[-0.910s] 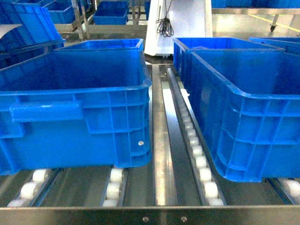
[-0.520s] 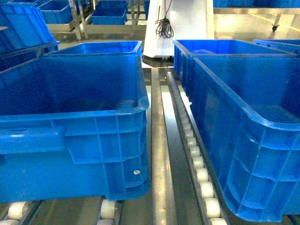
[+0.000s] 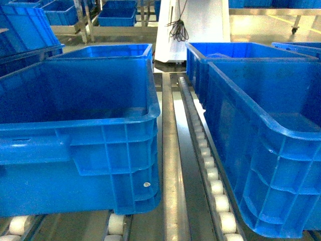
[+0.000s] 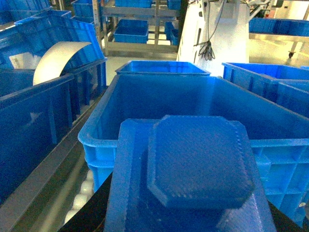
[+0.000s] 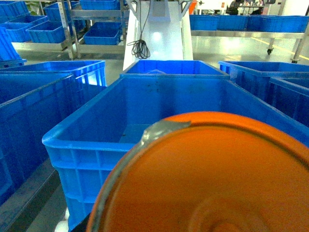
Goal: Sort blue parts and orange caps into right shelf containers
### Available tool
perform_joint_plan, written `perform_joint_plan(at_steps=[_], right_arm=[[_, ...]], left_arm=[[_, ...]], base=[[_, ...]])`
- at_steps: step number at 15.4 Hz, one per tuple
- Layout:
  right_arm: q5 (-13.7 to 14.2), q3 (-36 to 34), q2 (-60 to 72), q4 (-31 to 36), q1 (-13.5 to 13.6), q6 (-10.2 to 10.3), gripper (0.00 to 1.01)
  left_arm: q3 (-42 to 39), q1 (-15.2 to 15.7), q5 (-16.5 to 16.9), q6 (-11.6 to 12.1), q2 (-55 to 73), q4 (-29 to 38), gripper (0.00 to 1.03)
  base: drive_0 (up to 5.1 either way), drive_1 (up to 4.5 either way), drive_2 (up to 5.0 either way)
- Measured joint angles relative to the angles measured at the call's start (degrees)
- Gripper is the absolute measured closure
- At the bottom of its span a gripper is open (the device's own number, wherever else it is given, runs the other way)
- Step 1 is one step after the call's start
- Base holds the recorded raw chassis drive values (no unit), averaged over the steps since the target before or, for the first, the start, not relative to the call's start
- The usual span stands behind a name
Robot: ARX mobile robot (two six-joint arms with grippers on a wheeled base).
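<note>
Blue blocky plastic part [image 4: 193, 174] fills the left wrist view and an orange round cap [image 5: 212, 179] the right, each before a deep blue ribbed plastic bin [image 5: 145, 111]. Neither claw shows, so any grip is unclear; releasing short risks dropping onto the rollers [image 3: 213, 175].

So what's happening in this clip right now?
The robot faces two large blue bins, one left and one right, on a roller shelf. A blue part fills the left wrist view and an orange cap the right, each close to its camera, apparently carried. Neither is in a bin yet. The grippers themselves aren't visible.
</note>
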Motion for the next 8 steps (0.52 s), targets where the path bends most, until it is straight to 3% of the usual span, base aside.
perform_joint_plan(at_steps=[8], right_arm=[[0.0,0.0,0.0,0.0,0.0,0.0,0.58]], left_arm=[[0.0,0.0,0.0,0.0,0.0,0.0,0.61]], base=[[0.0,0.0,0.0]])
